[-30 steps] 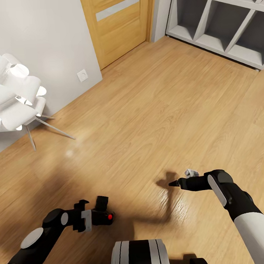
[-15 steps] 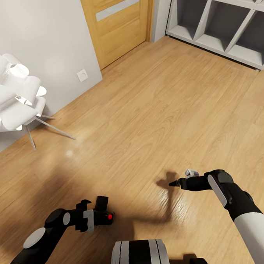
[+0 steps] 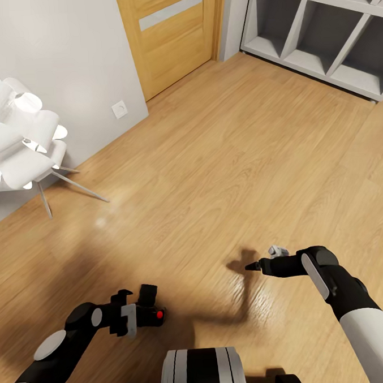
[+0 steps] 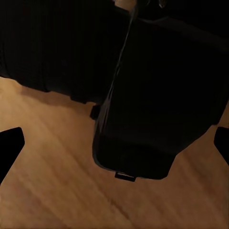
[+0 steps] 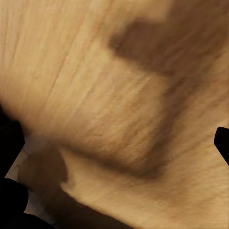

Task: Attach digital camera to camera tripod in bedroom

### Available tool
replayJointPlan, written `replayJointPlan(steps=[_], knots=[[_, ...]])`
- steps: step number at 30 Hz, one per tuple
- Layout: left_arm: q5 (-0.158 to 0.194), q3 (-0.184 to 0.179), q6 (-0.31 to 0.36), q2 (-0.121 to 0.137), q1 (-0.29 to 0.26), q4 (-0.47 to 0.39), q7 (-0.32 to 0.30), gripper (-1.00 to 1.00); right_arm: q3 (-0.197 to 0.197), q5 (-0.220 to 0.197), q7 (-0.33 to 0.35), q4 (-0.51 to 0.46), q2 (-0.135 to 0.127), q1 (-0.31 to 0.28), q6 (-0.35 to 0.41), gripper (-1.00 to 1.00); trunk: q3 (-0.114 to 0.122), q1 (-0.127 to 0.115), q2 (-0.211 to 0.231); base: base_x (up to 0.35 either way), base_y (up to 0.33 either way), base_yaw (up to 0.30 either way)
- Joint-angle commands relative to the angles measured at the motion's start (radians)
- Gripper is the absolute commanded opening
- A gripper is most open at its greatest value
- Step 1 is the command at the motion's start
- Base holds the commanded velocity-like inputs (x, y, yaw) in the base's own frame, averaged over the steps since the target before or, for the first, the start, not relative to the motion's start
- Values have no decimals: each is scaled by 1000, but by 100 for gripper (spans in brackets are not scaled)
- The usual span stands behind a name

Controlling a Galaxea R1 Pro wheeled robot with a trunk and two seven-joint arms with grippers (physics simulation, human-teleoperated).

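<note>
The digital camera (image 3: 148,296), black with a red round button, rests on the wood floor at the lower left of the head view. My left gripper (image 3: 136,311) is open over it. In the left wrist view the camera (image 4: 157,95) is a large dark body close to the lens, with a dark fingertip (image 4: 9,148) at the frame's edge. My right gripper (image 3: 266,258) is held out over the floor at the lower right, open and holding nothing; in its wrist view the fingertips (image 5: 222,142) sit far apart over bare planks. The camera tripod is out of view.
A white petal-shaped lamp (image 3: 18,140) on thin metal legs stands by the grey wall at left. A wooden door (image 3: 170,34) is at the back, and a grey cubby shelf (image 3: 323,30) at the back right. Light wood floor (image 3: 223,155) lies open ahead.
My left arm shifted slightly a second ago and has held still since. The right arm has not moved.
</note>
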Motion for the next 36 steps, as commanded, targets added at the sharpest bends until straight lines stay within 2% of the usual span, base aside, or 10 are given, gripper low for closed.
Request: replayJointPlan(steps=[1, 13, 36], knots=[[-3, -3, 3, 0, 0, -1, -3, 100, 2, -1, 1, -1, -1, 0, 3, 100, -1, 0, 0, 0, 0, 0], [-14, -3, 1, -38, 0, 47, -2, 100, 2, -3, 1, -1, -1, 0, 3, 100, -1, 0, 0, 0, 0, 0], [-14, -3, 0, -39, 0, 58, -2, 100, 2, -3, 1, -1, -1, 0, 4, 100, -1, 0, 0, 0, 0, 0]])
